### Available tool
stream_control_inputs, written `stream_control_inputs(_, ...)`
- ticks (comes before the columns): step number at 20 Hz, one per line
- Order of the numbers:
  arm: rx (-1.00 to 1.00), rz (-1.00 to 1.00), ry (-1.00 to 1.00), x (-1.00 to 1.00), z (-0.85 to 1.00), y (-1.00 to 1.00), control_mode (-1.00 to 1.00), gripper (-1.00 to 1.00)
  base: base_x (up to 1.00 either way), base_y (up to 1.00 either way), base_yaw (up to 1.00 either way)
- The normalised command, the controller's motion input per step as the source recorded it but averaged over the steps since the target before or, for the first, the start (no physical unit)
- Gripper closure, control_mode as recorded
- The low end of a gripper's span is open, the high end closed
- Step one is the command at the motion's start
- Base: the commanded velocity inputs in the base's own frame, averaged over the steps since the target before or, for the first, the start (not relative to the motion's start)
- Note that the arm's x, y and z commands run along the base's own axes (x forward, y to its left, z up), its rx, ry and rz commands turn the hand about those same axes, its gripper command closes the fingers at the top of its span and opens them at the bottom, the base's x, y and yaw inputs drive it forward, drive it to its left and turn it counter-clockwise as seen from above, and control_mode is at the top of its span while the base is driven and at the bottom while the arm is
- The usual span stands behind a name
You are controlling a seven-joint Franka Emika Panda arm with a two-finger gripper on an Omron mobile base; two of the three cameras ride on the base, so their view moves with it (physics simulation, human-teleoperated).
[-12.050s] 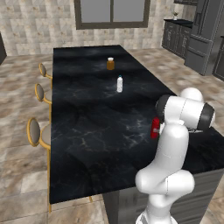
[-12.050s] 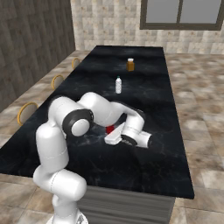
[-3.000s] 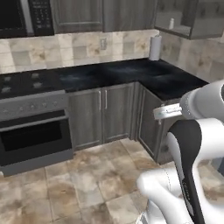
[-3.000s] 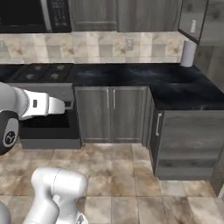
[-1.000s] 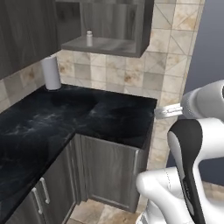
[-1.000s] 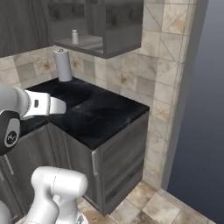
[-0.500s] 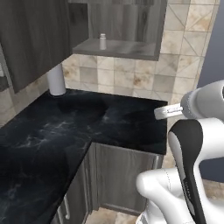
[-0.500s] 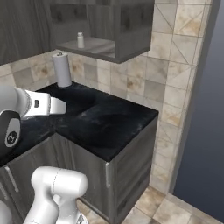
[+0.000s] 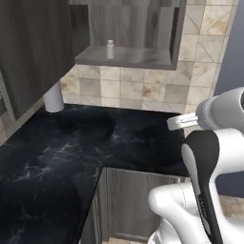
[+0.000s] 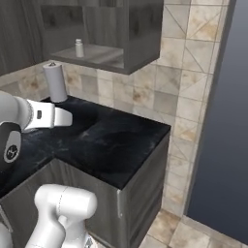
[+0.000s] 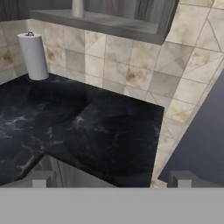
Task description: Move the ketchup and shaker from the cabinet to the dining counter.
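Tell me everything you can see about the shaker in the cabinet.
The shaker is a small, stubby, pale grey-white cylinder with a narrower, lighter cap. It stands upright on the bottom shelf of the open grey wood-grain cabinet, towards the left of the shelf and set back from its front edge. Nothing but the shelf touches it, and nothing else stands on that shelf. In the hand view its base shows at the top edge. The surface looks smooth and matte; holes in the cap are too small to tell.
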Motion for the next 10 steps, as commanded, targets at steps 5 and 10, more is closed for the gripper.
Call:
stream_control_inputs(5,0.00,0.00,0.00,0.00,0.00,0.00,1.00,-1.00,0.45,0.24,-0.26)
stream_control_inputs(10,0.00,0.00,0.00,0.00,0.00,0.00,1.00,-1.00,0.32,0.37,-0.24)
